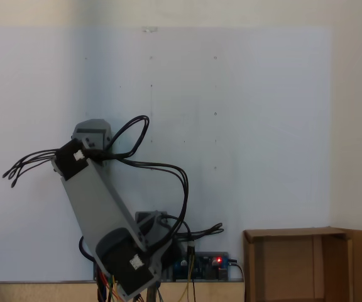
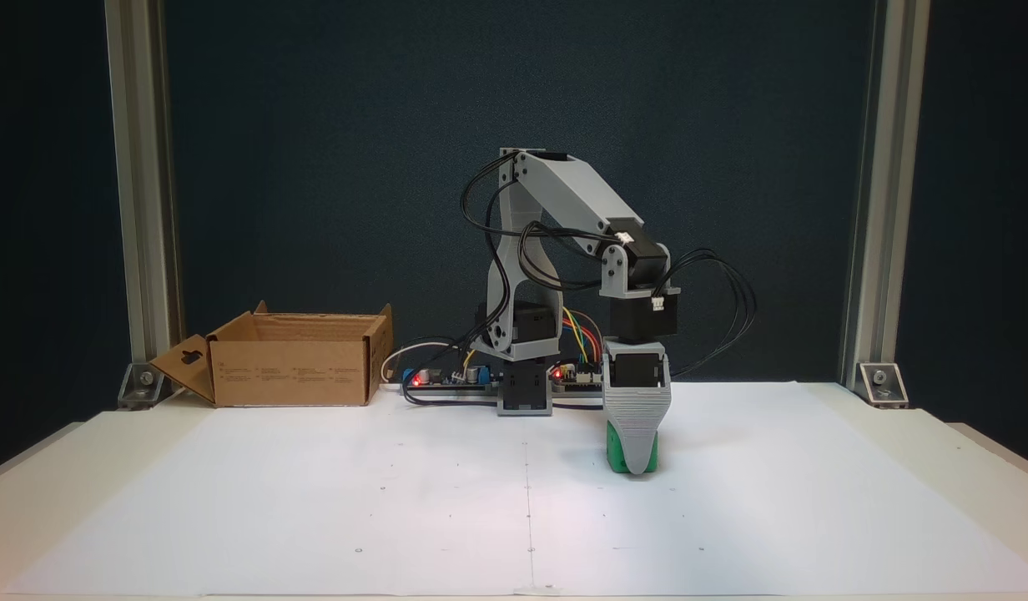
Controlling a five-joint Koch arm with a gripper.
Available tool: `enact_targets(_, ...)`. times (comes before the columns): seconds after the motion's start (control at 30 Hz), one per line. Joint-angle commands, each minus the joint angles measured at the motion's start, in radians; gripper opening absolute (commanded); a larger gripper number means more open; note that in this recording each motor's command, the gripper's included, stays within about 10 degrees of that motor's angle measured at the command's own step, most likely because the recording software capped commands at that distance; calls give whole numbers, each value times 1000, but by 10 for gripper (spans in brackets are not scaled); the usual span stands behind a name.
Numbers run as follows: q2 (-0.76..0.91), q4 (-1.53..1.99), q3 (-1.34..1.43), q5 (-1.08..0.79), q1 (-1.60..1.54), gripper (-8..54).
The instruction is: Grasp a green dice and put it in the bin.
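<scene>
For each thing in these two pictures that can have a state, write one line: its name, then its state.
Green dice: on the white sheet, partly hidden behind the gripper.
Gripper: lowered to the sheet at the dice; one jaw faces the camera, so open or shut cannot be told.
Bin: upright, flaps raised, top open.
Controller board: red light on.

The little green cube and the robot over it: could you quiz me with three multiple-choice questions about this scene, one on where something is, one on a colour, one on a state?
1. In the fixed view facing the arm, where is the bin?
A. left of the arm's base
B. right of the arm's base
C. under the gripper

2. What colour is the paper sheet on the table?
A. black
B. white
C. red

3. Where is the green dice?
A. inside the bin
B. lifted high
C. on the paper, at the gripper

Answers:
1 A, the box stands left of the base.
2 B, the sheet is white.
3 C, green shows behind the lowered grey jaw.
</scene>
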Motion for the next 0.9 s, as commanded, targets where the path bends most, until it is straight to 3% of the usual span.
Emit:
enact_targets(0.0,5,-18,-11,86,2,292)
enact_targets(0.53,6,-5,15,87,21,272)
enact_targets(0.7,21,3,18,114,41,156)
enact_targets(0.87,40,15,18,124,66,118)
